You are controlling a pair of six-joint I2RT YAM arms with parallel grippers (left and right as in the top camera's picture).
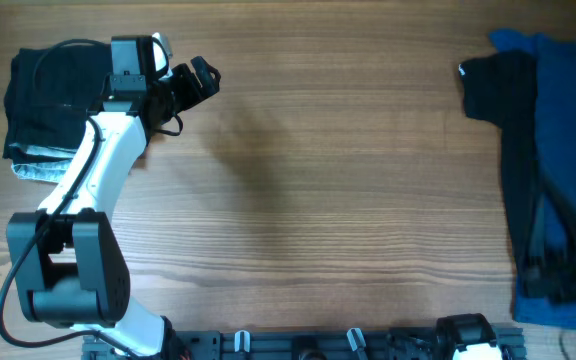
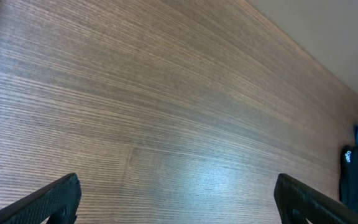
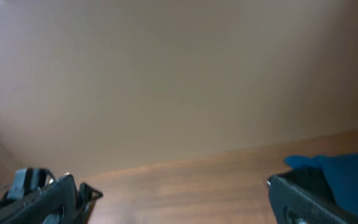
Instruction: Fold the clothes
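A folded stack of dark clothes (image 1: pixel 43 100) lies at the table's far left corner, with a grey piece under its front edge. A loose pile of blue and black clothes (image 1: pixel 553 130) lies along the right edge. It also shows in the left wrist view (image 2: pixel 357 168) and the right wrist view (image 3: pixel 340 168). My left gripper (image 1: pixel 196 80) is open and empty just right of the folded stack, above bare wood (image 2: pixel 179 208). My right gripper (image 3: pixel 179 208) is open and empty. Its arm (image 1: pixel 556 272) is a dark shape over the pile.
The wooden table (image 1: pixel 348 180) stretches between the stack and the pile. The left arm's base (image 1: pixel 196 343) stands at the front left. A rail with clips (image 1: pixel 298 345) runs along the front edge.
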